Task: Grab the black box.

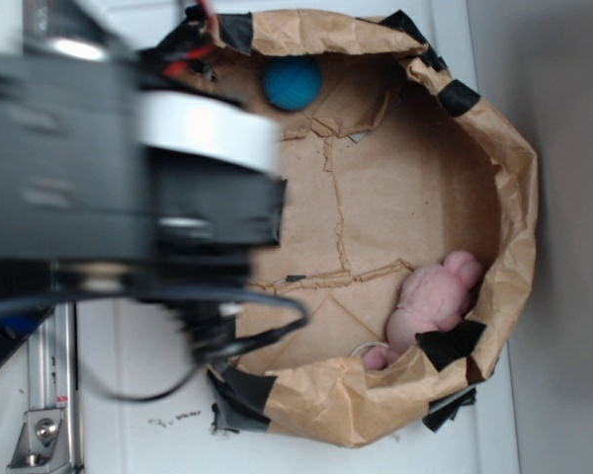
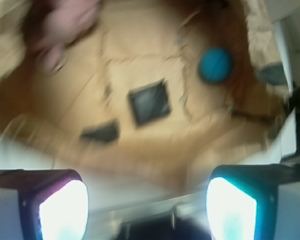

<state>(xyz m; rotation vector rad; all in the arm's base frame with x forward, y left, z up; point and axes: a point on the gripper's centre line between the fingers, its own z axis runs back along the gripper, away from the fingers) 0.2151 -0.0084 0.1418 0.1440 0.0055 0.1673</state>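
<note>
The black box lay flat on the floor of the brown paper enclosure, roughly in its middle, well apart from the blue ball and the pink plush toy. The hand hung above it, spread wide with nothing between its 2 fingers. To do this step well, it would likely pay to centre the box between the fingers, align them with 2 opposite edges, since the box sat slightly turned, then descend low enough to catch its thin sides. The wrist view alone showed the whole box; in the exterior view the blurred arm hid all but its right edge, though that view showed the enclosure's taped rim and the white surface beneath.
</note>
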